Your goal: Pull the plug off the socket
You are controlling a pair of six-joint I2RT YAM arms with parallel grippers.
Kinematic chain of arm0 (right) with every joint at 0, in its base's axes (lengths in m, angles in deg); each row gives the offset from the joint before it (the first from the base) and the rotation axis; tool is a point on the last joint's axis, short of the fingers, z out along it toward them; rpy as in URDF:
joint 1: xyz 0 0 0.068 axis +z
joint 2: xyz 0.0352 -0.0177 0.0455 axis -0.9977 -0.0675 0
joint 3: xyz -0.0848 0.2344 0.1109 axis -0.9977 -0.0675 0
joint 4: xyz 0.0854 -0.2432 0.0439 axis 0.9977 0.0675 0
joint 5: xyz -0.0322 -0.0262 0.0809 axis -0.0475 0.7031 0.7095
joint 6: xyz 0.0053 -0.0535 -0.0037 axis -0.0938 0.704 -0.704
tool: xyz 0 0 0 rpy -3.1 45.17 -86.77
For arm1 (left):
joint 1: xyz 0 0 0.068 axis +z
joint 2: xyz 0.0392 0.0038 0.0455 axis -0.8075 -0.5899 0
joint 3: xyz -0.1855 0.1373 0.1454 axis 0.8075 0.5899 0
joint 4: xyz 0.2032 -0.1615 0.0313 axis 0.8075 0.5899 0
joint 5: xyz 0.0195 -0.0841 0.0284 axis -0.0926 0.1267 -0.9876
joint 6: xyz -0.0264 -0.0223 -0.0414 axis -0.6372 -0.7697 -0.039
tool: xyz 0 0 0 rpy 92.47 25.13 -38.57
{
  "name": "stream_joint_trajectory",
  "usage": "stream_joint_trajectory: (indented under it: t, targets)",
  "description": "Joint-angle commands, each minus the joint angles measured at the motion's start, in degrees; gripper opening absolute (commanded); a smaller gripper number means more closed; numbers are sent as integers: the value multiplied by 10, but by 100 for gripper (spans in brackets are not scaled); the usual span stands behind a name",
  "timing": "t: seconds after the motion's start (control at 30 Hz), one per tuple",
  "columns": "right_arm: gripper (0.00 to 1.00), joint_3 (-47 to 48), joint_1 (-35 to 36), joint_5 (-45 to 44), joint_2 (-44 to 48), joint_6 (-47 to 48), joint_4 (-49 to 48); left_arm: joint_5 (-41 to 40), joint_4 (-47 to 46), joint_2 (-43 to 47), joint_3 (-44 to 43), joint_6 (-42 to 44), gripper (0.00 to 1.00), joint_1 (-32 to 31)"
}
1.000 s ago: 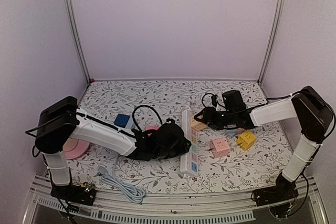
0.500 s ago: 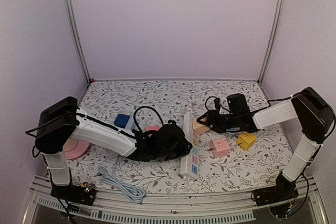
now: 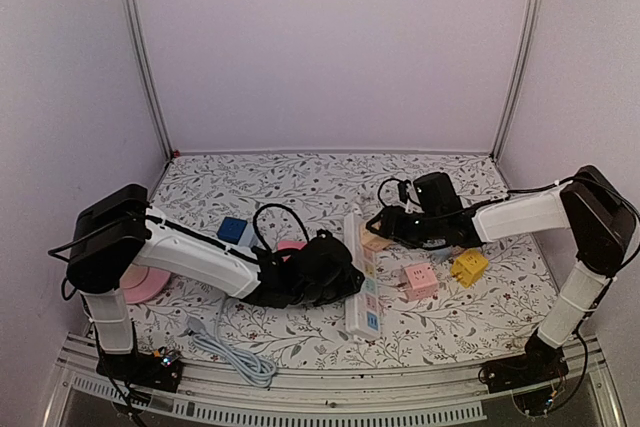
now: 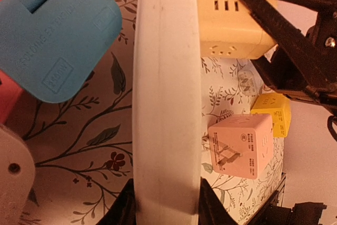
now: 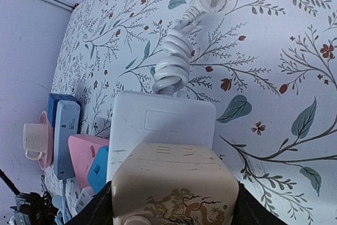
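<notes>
In the top view the white power strip [image 3: 361, 277] lies lengthwise just right of the frame's centre on the flowered table [image 3: 300, 182]. The left gripper [image 3: 345, 275] reaches it from the left and is clamped across its body. In the left wrist view the strip runs straight up the middle, with a black jaw pressed to each side at the bottom edge.

The cream plug cube [image 3: 375, 239] sits against the strip's far half, just below centre in the top view. The right gripper [image 3: 384, 231] is closed on it from the right. In the right wrist view the cube fills the bottom centre between the two dark fingers, and the strip's end sits just behind it. Whether its prongs are seated in the socket cannot be made out.

A coiled white cord [image 5: 171, 64] runs from the strip's end toward the upper middle of that view. A pink cube [image 3: 419, 280] and a yellow cube [image 3: 468, 267] lie right of the strip (the pink one nearer it). A blue adapter [image 4: 52, 35] fills the upper left of the left wrist view.
</notes>
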Motion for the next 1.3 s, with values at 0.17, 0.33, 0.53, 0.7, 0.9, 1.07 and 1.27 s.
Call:
stream_joint_trajectory:
  t: [0.17,0.33,0.53,0.7,0.9,1.07,1.27]
  targets:
    - [11,-20,-16,100,57,58,-40,-48,85,-31,27,-9,0,17]
    - [11,-73,-64,169,49,30,-103,-50,82,-31,32,-12,0,17]
    - [11,-102,-74,218,15,-8,-175,-49,79,-31,30,-12,0,17]
    - [11,-107,-79,225,10,-13,-189,-49,77,-31,33,-11,0,17]
    - [11,-110,-79,210,24,-8,-178,-48,75,-31,33,-10,0,17]
    - [11,-65,-25,131,46,25,-88,-44,74,-35,21,-4,0,17]
    - [11,24,60,4,57,86,37,-43,77,-38,17,-5,0,16]
